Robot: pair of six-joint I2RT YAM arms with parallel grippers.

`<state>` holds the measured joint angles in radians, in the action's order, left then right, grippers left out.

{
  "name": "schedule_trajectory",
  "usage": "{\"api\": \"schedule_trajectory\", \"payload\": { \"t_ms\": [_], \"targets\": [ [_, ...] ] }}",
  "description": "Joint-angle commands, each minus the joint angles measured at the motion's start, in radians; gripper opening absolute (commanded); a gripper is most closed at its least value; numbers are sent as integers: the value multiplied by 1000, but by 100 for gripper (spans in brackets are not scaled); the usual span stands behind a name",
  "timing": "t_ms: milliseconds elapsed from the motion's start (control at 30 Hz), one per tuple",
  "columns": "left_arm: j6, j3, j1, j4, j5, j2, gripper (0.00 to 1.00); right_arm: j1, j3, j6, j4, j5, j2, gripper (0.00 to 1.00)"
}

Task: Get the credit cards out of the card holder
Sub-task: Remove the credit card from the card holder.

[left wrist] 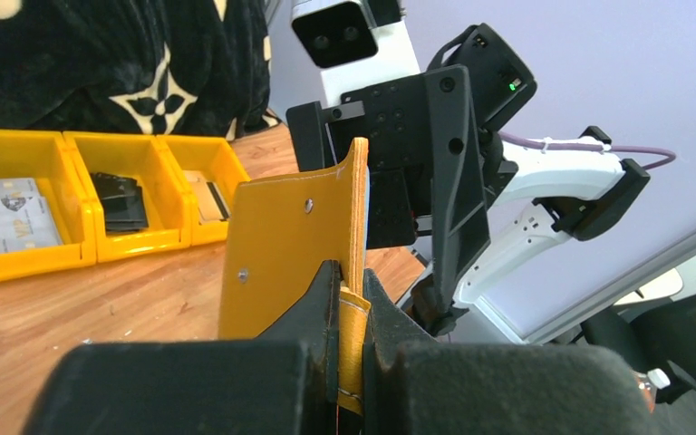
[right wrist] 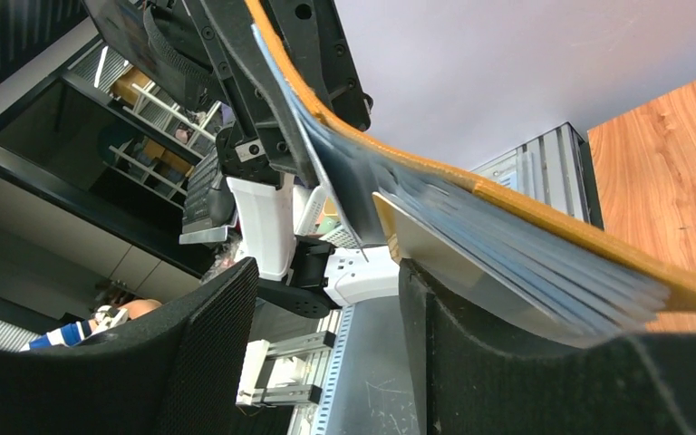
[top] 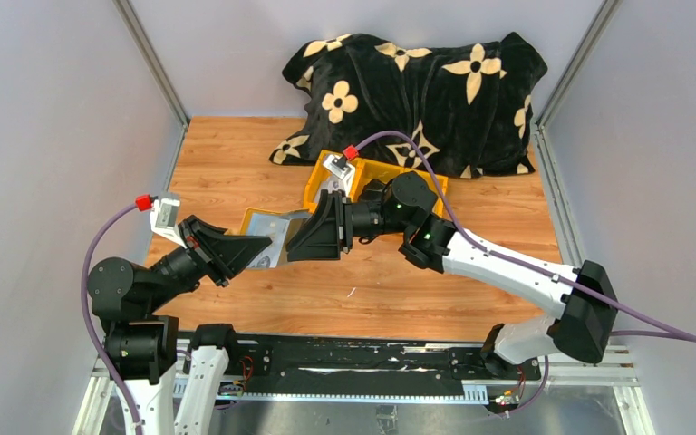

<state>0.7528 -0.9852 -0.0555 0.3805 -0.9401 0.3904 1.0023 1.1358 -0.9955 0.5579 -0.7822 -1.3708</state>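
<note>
Overhead, the left gripper (top: 256, 246) clamps the open card holder (top: 270, 228) off the table, just in front of the yellow bin (top: 421, 177). The right gripper (top: 297, 243) is poised at the holder's free leaf.

From the left wrist, the pinch bites only one thin edge of the upright holder. A hard pull could likely slip it loose.

From the right wrist, the jaws stand wide apart and hold nothing. One pad (right wrist: 471, 362) sits against a pale credit card (right wrist: 435, 263) among fanned sleeves, so closing here risks trapping sleeve plastic with the card.
</note>
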Motion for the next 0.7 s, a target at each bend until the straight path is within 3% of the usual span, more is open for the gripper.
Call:
{"api": "schedule_trajectory", "payload": {
  "t_ms": [0, 367, 600, 667],
  "targets": [
    [59, -3, 3, -84, -60, -8, 0, 16, 27, -40, 98, 4, -37, 60],
    [59, 4, 4, -78, -65, -10, 0, 27, 29, -215, 383, -40, -103, 40],
    [82, 0, 3, -92, -63, -9, 0, 27, -16, -200, 405, -15, -84, 5],
    [100, -3, 3, -94, -67, -8, 1, 27, -31, -196, 415, -7, -77, 0]
  ]
}}
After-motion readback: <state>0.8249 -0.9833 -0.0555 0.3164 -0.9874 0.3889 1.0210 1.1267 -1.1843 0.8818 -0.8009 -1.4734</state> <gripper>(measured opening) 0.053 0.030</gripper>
